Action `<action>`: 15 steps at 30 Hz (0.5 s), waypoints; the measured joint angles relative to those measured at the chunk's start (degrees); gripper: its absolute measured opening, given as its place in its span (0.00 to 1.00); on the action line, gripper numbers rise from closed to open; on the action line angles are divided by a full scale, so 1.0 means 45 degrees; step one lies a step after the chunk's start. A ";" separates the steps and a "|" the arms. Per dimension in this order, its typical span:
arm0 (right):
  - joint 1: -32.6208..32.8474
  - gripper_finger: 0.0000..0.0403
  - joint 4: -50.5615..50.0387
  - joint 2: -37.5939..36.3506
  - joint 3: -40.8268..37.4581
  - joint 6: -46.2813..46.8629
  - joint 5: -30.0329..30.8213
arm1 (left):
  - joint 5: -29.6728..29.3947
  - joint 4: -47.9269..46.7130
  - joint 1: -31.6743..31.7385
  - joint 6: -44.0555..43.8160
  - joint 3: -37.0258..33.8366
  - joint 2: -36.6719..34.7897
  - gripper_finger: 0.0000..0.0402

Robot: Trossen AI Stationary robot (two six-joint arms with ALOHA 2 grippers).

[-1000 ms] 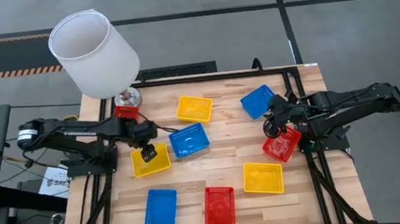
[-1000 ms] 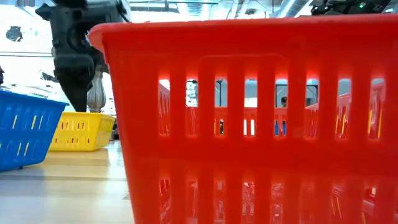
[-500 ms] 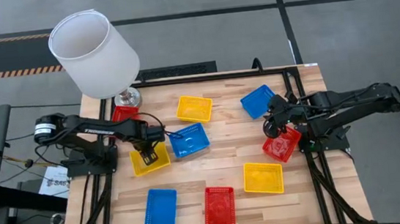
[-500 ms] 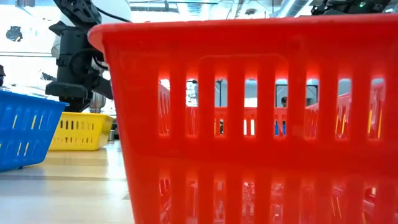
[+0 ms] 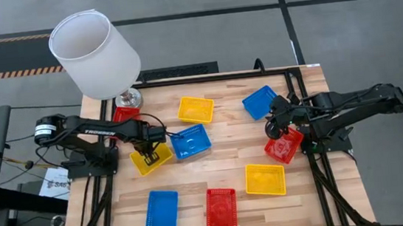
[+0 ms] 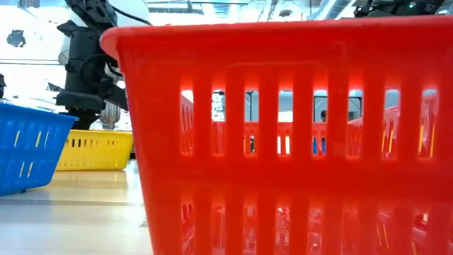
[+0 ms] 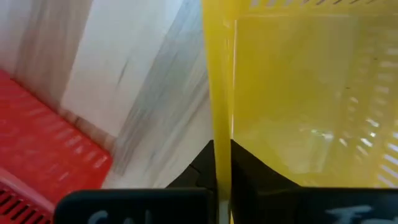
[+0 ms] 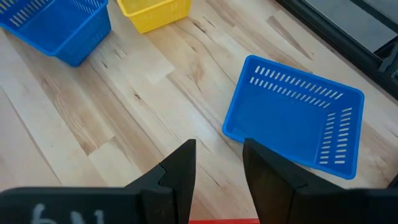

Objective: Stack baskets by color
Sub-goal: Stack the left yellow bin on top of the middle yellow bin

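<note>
My left gripper (image 5: 149, 157) points down at the table's left and is shut on a yellow basket (image 5: 152, 160), which also shows in the low view (image 6: 95, 149). Beside it lies a blue basket (image 5: 191, 141), and a red basket (image 5: 125, 113) lies by the lamp base. My right gripper (image 5: 271, 130) hangs open at the right, above a red basket (image 5: 285, 147) and near a blue basket (image 8: 292, 121). Other baskets lie singly on the table: yellow (image 5: 195, 109), yellow (image 5: 265, 179), red (image 5: 221, 209), blue (image 5: 161, 211). My left gripper pinches one upright wall of the yellow basket at its rim (image 7: 221, 134), one finger inside the basket and one outside. The fingers come from above, pointing down. The basket's bottom rests on the table, upright.
A white lampshade (image 5: 94, 53) on a metal base (image 5: 129, 98) stands at the far left corner, over the red basket there. In the low view the near red basket (image 6: 283, 142) fills most of the picture. Bare wood shows in the table's middle (image 5: 224, 151).
My left gripper has come down into the yellow basket and shut on its wall. The basket has turned a little on the table since the fingers shut.
</note>
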 joint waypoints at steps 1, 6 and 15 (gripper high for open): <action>0.0000 0.39 0.0003 0.0000 0.0000 0.0000 0.0000 | -0.0052 -0.0147 0.0000 -0.0004 0.0151 0.0000 0.00; 0.0000 0.39 0.0156 -0.0004 -0.0114 0.0000 0.0004 | -0.0672 -0.1134 0.0000 0.0088 0.1181 0.0000 0.00; 0.0000 0.39 0.0557 0.0000 -0.0792 0.0010 0.0005 | -0.0947 -0.3169 0.0000 0.0396 0.3648 0.0000 0.00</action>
